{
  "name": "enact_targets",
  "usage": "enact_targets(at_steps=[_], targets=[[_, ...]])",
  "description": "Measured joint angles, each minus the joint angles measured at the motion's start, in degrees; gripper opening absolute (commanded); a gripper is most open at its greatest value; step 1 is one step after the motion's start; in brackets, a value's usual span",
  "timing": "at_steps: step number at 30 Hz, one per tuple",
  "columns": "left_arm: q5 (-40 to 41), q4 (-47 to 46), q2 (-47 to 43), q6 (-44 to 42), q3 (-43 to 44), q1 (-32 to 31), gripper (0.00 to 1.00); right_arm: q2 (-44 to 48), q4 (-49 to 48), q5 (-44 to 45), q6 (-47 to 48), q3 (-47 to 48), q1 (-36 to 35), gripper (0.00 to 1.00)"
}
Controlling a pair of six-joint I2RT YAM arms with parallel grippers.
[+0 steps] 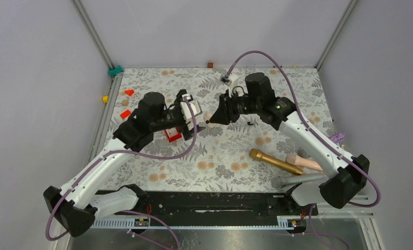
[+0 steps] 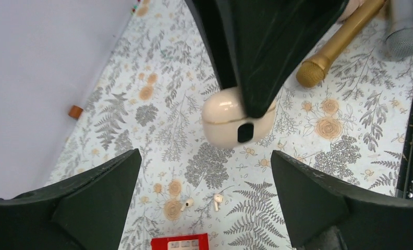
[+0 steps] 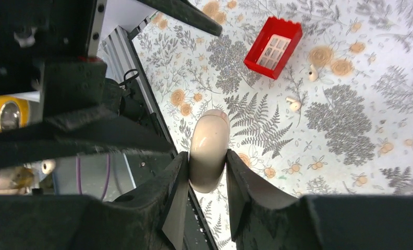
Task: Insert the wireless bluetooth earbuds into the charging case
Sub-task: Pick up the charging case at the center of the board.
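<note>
right hand (image 3: 207,156) holds closed charging case (image 3: 209,133); earbuds (image 2: 217,199) outside.

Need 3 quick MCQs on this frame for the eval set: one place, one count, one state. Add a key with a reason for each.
1. Where do the pale earbuds lie?
A) inside the charging case
B) on top of the red box
C) on the tablecloth beside the red box

2. How many pale earbuds show in the left wrist view?
A) one
B) two
C) four

3. What is the right gripper doing?
A) shut on the charging case
B) open above it
C) shut on the red box

Key:
1 C: both lie loose on the floral cloth, just past the box.
2 B: a pair lies side by side there.
3 A: its fingers press the case from both sides, while the left gripper stands open and empty.
</note>
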State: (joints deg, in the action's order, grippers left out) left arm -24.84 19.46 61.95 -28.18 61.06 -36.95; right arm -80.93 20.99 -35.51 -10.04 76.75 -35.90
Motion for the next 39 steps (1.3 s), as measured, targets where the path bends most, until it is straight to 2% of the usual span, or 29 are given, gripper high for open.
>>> enact_targets(at_steps=[4,8,14,19,25,30,34,39], targets=[[-2.86,5.29,-3.43,-1.01,4.02,1.18,0.98,3.72,3.3,0.0,5.07,2.21,0.0,0.33],[-9.09,13.51,-5.01,-4.81,9.51,1.55,0.99,7.82,6.03,-0.85,10.64,3.43,0.0,0.32],[-20.61,21.59,-3.23,-6.95,12.41,2.6,0.98,10.21,7.5,-4.04,16.0,4.09,0.0,0.32],[-28.74,24.2,0.28,-5.35,12.28,4.42,0.98,11.06,7.23,-7.58,17.42,3.45,0.0,0.33],[-34.71,15.72,0.5,5.42,5.33,6.8,0.99,15.37,5.03,-13.33,16.44,-1.38,0.0,0.35],[-39.04,4.94,-0.07,15.5,-0.55,7.45,0.98,16.55,0.33,-16.98,13.55,-4.11,-0.02,0.35],[-43.1,-2.29,0.13,22.4,-2.32,7.5,0.92,15.98,-3.91,-19.21,10.1,-6.01,-0.02,0.35],[-45.97,-7.76,1.44,26.75,-2.36,6.84,0.85,14.53,-7.21,-19.67,8.04,-8.24,-0.04,0.35]])
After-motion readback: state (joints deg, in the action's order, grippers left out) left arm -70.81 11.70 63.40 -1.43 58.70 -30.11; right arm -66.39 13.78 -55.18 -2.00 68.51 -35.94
